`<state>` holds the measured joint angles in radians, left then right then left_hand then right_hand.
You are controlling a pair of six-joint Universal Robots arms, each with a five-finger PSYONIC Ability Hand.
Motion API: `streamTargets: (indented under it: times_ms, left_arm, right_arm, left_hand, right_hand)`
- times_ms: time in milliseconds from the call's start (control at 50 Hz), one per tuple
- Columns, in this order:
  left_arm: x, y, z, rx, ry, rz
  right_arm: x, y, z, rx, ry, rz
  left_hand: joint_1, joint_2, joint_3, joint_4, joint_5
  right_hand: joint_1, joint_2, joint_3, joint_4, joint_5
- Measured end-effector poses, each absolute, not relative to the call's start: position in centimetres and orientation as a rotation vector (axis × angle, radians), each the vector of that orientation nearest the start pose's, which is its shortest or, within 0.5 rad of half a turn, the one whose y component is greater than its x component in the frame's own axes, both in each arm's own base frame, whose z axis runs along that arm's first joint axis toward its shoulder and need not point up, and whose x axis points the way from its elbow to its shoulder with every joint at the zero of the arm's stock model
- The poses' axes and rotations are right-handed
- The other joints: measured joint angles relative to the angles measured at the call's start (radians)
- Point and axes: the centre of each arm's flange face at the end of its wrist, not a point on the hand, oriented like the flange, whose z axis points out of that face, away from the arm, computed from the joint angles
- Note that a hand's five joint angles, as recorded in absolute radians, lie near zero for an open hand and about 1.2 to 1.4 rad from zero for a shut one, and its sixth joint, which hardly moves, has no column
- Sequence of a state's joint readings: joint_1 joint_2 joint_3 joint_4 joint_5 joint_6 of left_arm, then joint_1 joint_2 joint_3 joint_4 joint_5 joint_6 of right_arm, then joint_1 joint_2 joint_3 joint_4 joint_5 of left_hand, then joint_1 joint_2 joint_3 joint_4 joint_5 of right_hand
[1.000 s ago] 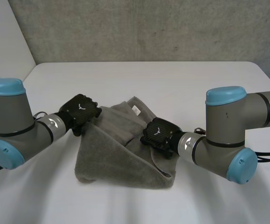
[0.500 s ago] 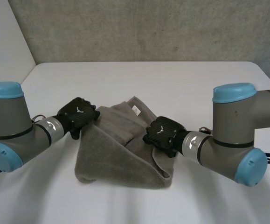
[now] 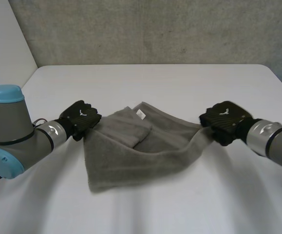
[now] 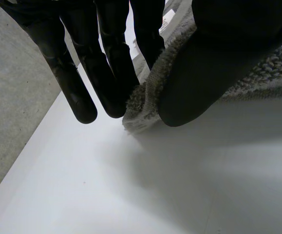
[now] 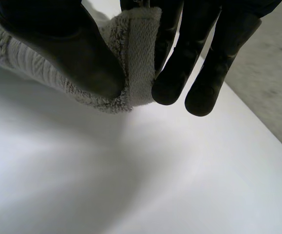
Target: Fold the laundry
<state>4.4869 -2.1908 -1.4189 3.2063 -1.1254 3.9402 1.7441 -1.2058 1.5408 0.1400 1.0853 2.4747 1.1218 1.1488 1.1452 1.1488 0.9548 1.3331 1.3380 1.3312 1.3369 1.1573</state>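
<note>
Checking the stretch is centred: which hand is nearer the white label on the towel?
Left. The left hand pinches the towel at a corner, fairly close beside the label; the right hand pinches the opposite corner, farther off.

The towel (image 3: 131, 156) stretches between the left hand (image 3: 80, 117) and the right hand (image 3: 226, 119), both pinching it, and bars the middle of the table (image 3: 155, 83) from side to side. Behind it the table is bare up to the wall (image 3: 155, 29). In front there is open room on either side of the towel's near corner, and bare table lies just beyond each hand.
</note>
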Motion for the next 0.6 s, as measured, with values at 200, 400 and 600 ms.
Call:
streamTargets:
  times_ms: [200, 400, 600]
  left_arm:
    - [-25.3, -34.5, 16.3, 1.555, 1.952, -1.911]
    - [-24.8, -40.6, 30.2, 0.911, 1.483, -2.344]
    - [-22.6, -39.8, 36.5, 0.394, 1.522, -2.632]
  right_arm:
    - [21.8, -32.3, 23.8, -1.166, 2.044, -1.900]
    - [23.3, -37.6, 37.8, -0.746, 1.317, -2.648]
    - [23.0, -37.5, 39.4, -0.559, 1.247, -2.661]
  left_hand:
    - [0.037, 0.065, 0.066, 0.066, 0.056]
    - [0.037, 0.067, 0.069, 0.069, 0.067]
    - [0.037, 0.068, 0.071, 0.069, 0.080]
  right_hand:
    - [0.000, 0.000, 0.003, 0.000, 0.000]
    - [0.004, 0.000, 0.009, 0.001, 0.000]
    - [0.004, 0.007, 0.011, 0.001, 0.013]
